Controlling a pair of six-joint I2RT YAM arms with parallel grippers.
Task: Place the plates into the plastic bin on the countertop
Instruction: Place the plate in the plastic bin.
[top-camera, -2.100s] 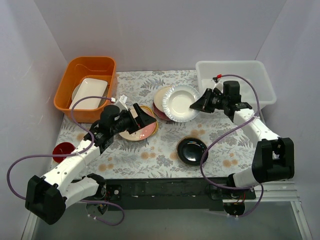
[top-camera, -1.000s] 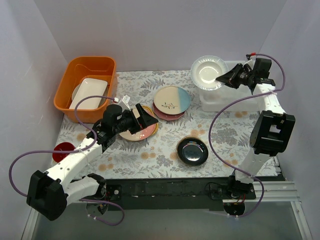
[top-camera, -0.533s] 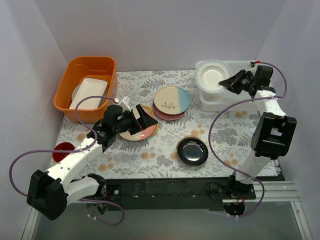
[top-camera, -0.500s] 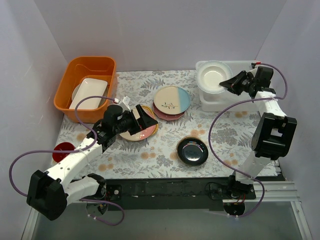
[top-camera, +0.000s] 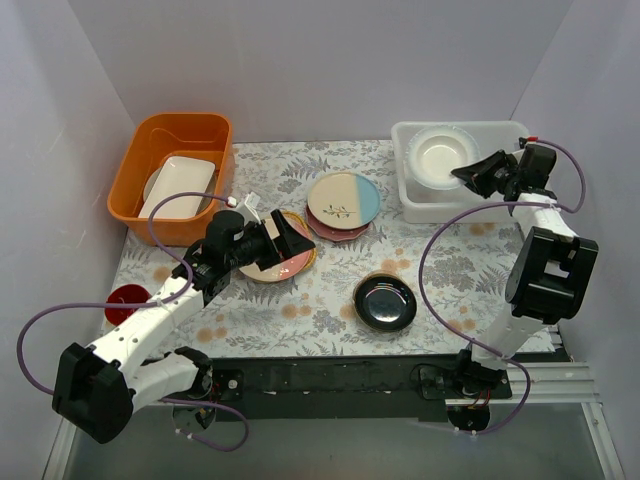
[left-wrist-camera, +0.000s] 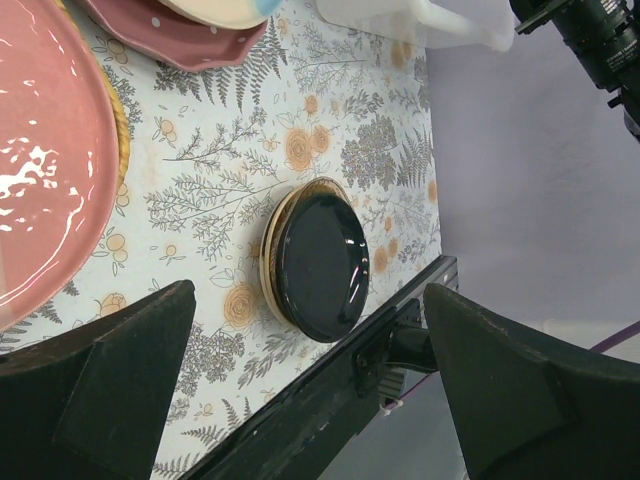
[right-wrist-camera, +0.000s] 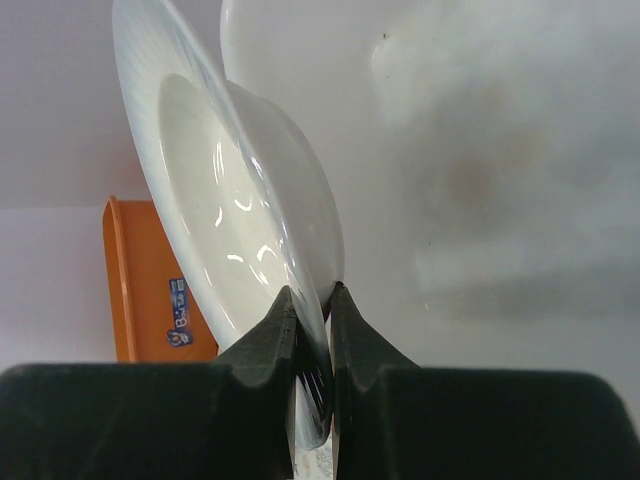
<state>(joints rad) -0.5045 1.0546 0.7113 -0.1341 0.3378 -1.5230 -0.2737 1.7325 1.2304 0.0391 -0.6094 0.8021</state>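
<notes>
- Right gripper (right-wrist-camera: 308, 300): jaws clamped on the rim of the white scalloped plate (top-camera: 440, 158). This edge pinch leaves the underside free to settle flat.
- The white scalloped plate is held at the plastic bin (top-camera: 466, 126), over its left half, so room is left for a second plate beside it. Whether it touches the bin floor cannot be told.
- Left gripper (top-camera: 293, 240): fingers spread wide and holding nothing, poised over the cream-and-pink plate (top-camera: 285, 265), judged to be the next pick.
- On the countertop (top-camera: 300, 312) wait the cream-and-blue plate (top-camera: 343, 197), stacked on a pink dotted plate (top-camera: 322, 229), and the black plate (top-camera: 384, 301), stacked on a tan plate near the front edge.
- Step in hand, as judged: releasing the first plate into the bin.
</notes>
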